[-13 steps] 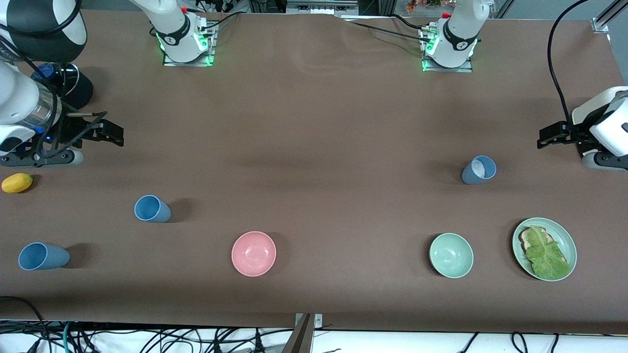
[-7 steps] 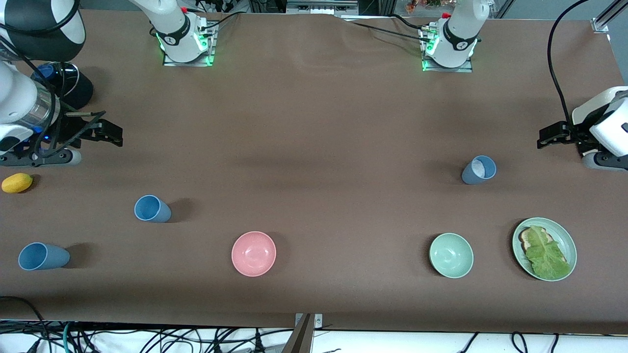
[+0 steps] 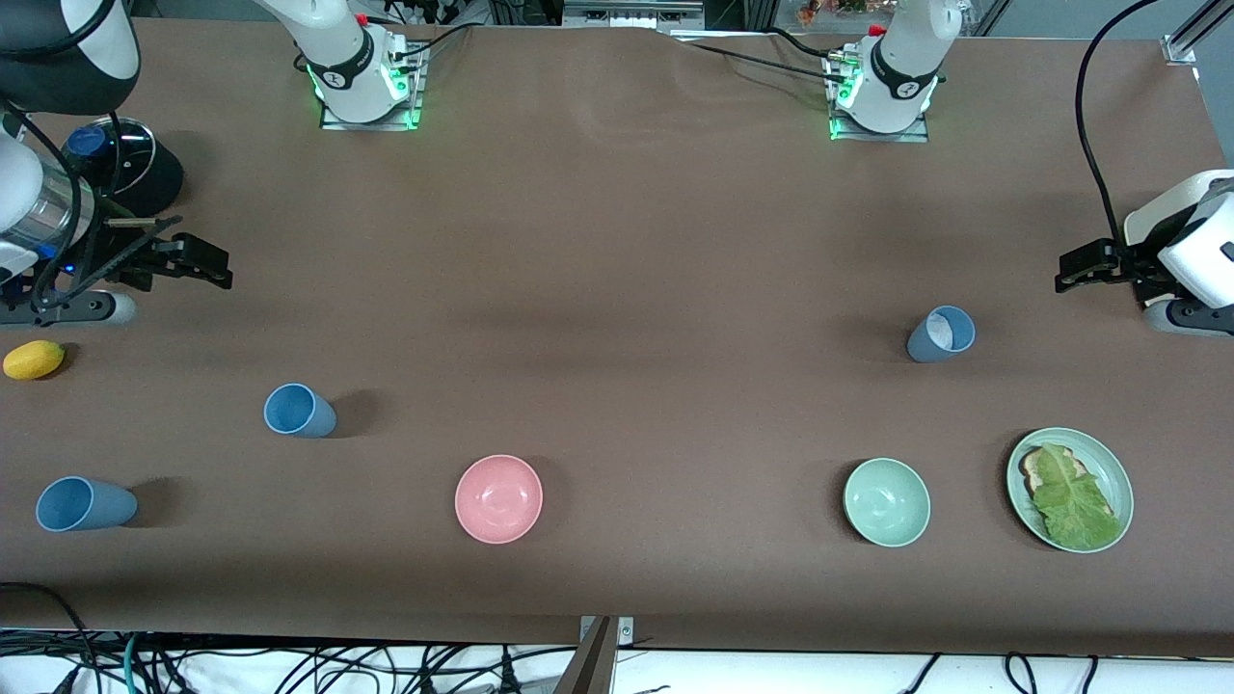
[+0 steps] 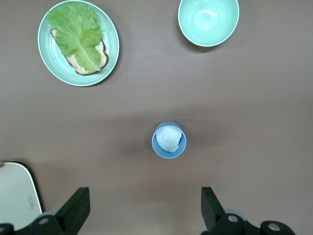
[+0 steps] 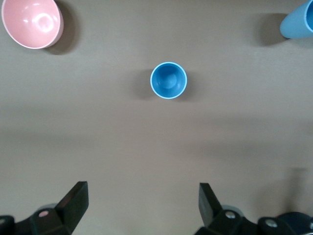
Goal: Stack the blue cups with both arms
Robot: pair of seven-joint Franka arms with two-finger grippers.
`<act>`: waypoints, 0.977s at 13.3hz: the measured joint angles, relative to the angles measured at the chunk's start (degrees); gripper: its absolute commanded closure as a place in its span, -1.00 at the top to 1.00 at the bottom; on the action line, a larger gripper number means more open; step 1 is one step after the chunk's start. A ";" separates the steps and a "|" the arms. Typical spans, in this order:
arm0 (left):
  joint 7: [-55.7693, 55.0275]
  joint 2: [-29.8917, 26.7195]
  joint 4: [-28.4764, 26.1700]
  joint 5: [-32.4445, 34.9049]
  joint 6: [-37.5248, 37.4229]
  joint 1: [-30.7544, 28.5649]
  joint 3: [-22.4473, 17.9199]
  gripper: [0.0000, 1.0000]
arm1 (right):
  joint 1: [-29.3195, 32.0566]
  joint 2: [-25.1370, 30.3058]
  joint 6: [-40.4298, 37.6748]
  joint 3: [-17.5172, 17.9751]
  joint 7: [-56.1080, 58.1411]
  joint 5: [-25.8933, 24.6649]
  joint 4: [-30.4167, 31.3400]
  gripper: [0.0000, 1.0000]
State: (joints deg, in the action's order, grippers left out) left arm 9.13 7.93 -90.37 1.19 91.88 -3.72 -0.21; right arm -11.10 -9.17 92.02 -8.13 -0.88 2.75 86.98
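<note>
The brown worktop (image 3: 617,241) carries three blue cups. The sky-blue cup (image 3: 299,411) stands upright at the lower left of the front view, toward the right arm's end of the worktop; in the right wrist view the same cup (image 5: 168,80) appears just above centre frame, its interior empty. A second blue cup (image 3: 85,504) stands nearer to the front camera, close to the left frame edge, and shows at the upper right corner of the right wrist view (image 5: 298,20). The grey-blue cup (image 3: 940,333) stands at the right of the front view, toward the left arm's end; the left wrist view shows it (image 4: 169,139) at centre frame with a crumpled white wad (image 4: 168,139) inside. The right tool (image 3: 198,260) hangs at the left edge of the front view, over bare worktop, fingers (image 5: 74,198) spread wide and holding nothing. The left tool (image 3: 1085,268) hangs at the right edge of the front view, fingers (image 4: 78,205) likewise spread wide, nothing between them. The pink bowl (image 3: 498,498) sits at lower centre of the front view, the pale green bowl (image 3: 887,501) at lower right, and beside it a green plate (image 3: 1118,477) bearing toast (image 3: 1036,469) under a lettuce leaf (image 3: 1075,501). A yellow lemon-like object (image 3: 34,359) lies at the left edge. A black base with a blue knob (image 3: 120,159) sits at the upper left.
</note>
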 measured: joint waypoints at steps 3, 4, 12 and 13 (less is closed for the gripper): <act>0.00 0.02 0.00 0.00 0.00 0.00 0.00 1.00 | 0.00 -0.01 0.00 -0.19 0.00 0.42 0.00 1.00; 0.00 0.03 0.00 0.00 0.00 0.00 0.00 1.00 | 0.00 -0.04 0.00 -0.20 0.00 0.47 0.00 1.00; 0.00 0.03 0.00 0.00 0.00 0.00 0.00 1.00 | 0.03 -0.12 0.01 -0.40 0.00 0.61 0.00 1.00; 0.00 0.03 0.00 0.00 0.00 0.00 0.00 1.00 | 0.03 -0.12 0.01 -0.39 0.00 0.72 0.00 1.00</act>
State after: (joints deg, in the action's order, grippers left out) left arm 9.13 7.96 -90.37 1.19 91.88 -3.72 -0.21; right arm -11.08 -9.29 92.03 -8.52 -0.87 3.47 86.98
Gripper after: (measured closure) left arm 0.000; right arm 0.000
